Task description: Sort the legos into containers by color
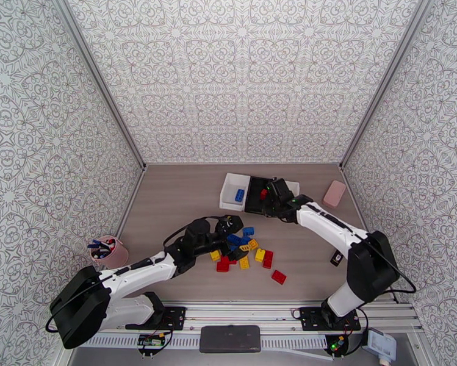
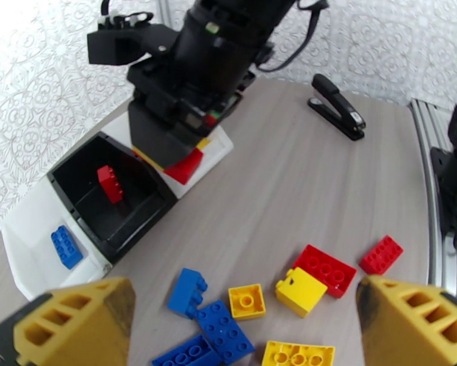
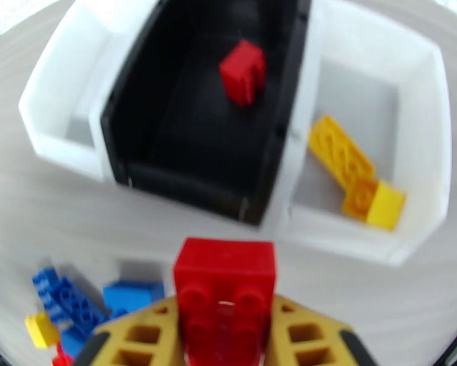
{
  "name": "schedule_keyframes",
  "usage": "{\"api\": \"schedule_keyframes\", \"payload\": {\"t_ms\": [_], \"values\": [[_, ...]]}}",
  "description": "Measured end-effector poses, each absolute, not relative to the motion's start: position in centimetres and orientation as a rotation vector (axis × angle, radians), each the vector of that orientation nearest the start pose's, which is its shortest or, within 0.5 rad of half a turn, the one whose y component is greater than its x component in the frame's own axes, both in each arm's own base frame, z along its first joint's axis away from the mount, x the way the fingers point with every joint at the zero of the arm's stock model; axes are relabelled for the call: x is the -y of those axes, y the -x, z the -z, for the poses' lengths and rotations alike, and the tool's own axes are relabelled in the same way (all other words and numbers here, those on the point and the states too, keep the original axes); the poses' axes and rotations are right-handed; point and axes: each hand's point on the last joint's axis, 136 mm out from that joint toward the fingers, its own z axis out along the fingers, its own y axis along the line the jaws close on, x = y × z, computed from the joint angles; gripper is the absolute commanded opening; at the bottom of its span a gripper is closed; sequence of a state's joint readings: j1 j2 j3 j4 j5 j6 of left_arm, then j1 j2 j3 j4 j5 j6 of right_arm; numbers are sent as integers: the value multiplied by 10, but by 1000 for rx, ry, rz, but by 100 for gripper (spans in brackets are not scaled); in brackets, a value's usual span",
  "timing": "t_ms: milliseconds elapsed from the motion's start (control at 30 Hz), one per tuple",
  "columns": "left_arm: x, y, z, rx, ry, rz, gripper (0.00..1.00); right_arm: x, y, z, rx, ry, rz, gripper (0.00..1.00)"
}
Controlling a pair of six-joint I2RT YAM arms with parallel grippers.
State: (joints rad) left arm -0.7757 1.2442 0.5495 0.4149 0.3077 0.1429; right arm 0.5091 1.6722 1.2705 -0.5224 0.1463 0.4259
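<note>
Wood-grain table point(image 1: 179, 202), patterned walls point(image 1: 240, 74) | left fingers point(image 2: 75, 324) wide apart, empty | right fingers point(image 3: 143, 337) clamp red lego point(image 3: 223, 282)

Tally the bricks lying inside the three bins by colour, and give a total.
Blue bricks: 1, in a white bin.
Red bricks: 1, in the black bin.
Yellow bricks: 2, as far as the blur allows, in the other white bin.
Total: 4, leaving out the held red brick in the right pincer.
</note>
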Motion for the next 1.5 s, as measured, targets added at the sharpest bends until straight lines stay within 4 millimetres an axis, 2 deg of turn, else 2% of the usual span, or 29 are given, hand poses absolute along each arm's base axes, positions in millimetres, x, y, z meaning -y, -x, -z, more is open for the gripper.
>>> {"api": "schedule_keyframes", "payload": {"t_ms": [167, 367, 533, 667, 767, 967, 1067, 1167, 1267, 1367, 1500], "values": [[305, -254, -189, -1630, -945, 688, 100, -204, -446, -139, -2443, 31, -186, 29], [301, -261, -192, -1646, -885, 672, 100, -212, -485, -120, -2437, 8, -174, 31], [300, -263, -192, -1650, -872, 663, 100, -213, -494, -109, -2447, 15, -157, 52], [299, -264, -191, -1654, -869, 648, 100, -214, -495, -118, -2422, 40, -169, 65], [297, -266, -190, -1658, -867, 629, 100, -212, -483, -134, -2384, 65, -206, 73], [301, -256, -186, -1631, -958, 648, 100, -203, -440, -181, -2278, 133, -308, 77], [301, -250, -181, -1629, -1017, 680, 100, -198, -424, -196, -2253, 132, -336, 79], [295, -247, -179, -1642, -1040, 696, 100, -194, -409, -196, -2270, 121, -349, 82], [288, -240, -179, -1662, -1064, 693, 100, -196, -394, -185, -2314, 110, -358, 84], [279, -230, -185, -1674, -1079, 691, 100, -205, -378, -169, -2375, 122, -363, 86], [259, -227, -196, -1690, -1047, 671, 100, -225, -362, -152, -2428, 154, -359, 87]]}}
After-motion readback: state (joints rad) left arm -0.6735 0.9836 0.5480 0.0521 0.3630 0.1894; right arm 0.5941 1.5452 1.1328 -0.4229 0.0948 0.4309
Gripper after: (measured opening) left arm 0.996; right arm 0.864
